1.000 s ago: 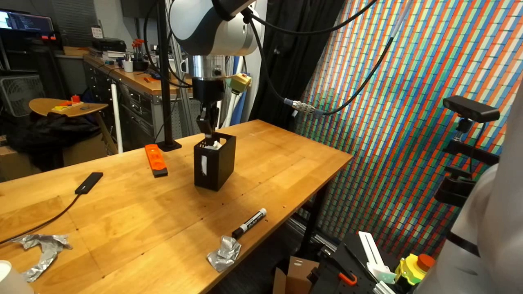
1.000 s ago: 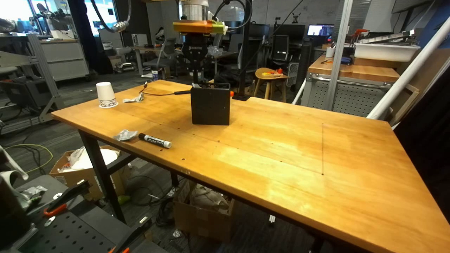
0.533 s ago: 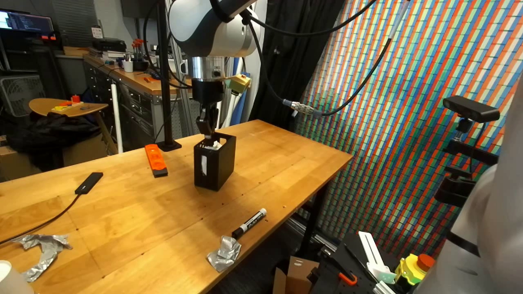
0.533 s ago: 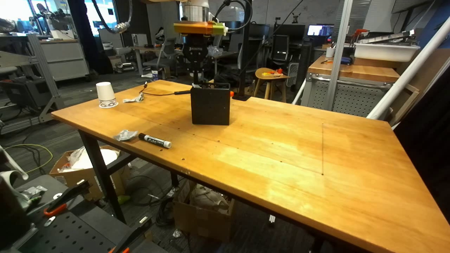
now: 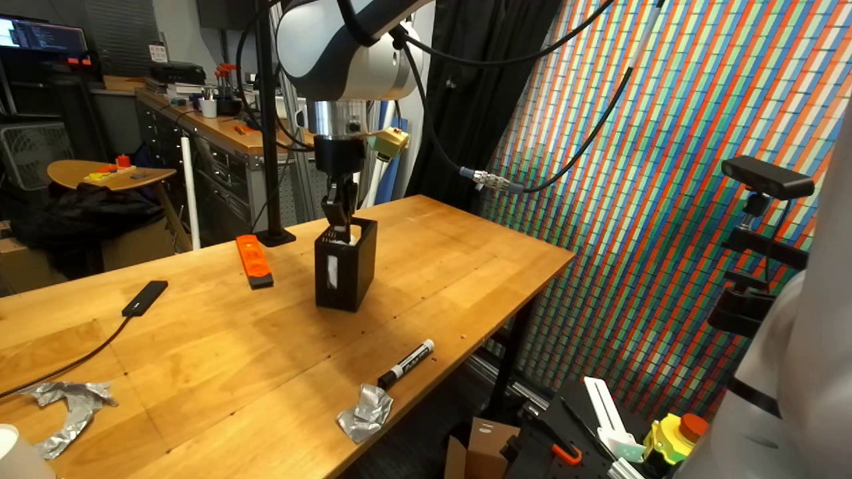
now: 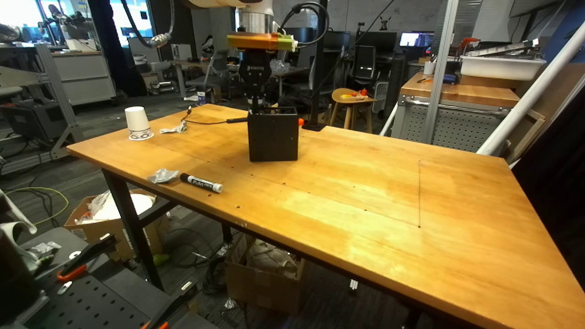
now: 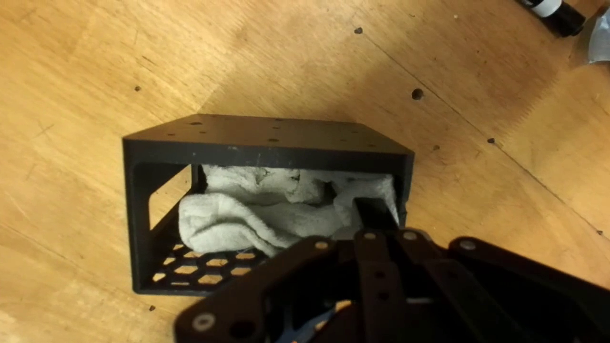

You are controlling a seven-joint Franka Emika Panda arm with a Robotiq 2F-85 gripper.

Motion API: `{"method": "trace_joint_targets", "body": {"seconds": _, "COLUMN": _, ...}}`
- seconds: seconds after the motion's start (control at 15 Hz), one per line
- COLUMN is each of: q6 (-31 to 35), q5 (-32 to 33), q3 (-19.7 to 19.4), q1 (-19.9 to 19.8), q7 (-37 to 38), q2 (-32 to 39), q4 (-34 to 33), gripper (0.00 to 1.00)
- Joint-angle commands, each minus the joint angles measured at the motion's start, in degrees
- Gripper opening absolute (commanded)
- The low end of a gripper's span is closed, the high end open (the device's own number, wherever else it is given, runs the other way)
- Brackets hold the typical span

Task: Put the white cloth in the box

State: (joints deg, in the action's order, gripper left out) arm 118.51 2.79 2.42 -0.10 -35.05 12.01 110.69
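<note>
While touching the crumpled white fabric cloth [image 7: 271,214] inside the rectangular black plastic box [image 7: 267,156], holding the two-fingered black metal end effector [image 7: 376,219] closed, not visibly pinching; presumably tucking, best pressing straight down and lifting without snagging.

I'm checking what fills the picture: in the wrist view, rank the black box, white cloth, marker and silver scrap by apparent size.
1. Black box
2. White cloth
3. Marker and silver scrap, unranked: the picture's edge crops both.
</note>
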Motion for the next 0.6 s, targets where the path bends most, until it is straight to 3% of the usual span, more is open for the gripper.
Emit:
{"method": "trace_joint_targets", "body": {"seconds": 0.0, "q6": -0.8, "q5": -0.8, "q3": 0.4, "q1": -0.8, "q7": -1.0, "q2": 1.7, "q4": -1.5, "gripper": 0.0}}
{"method": "trace_joint_targets", "body": {"seconds": 0.53, "q6": -0.6, "q5": -2.1, "q3": 0.7, "q1": -2.0, "q7": -2.0, "q2": 5.4, "q4": -2.1, "gripper": 0.0}}
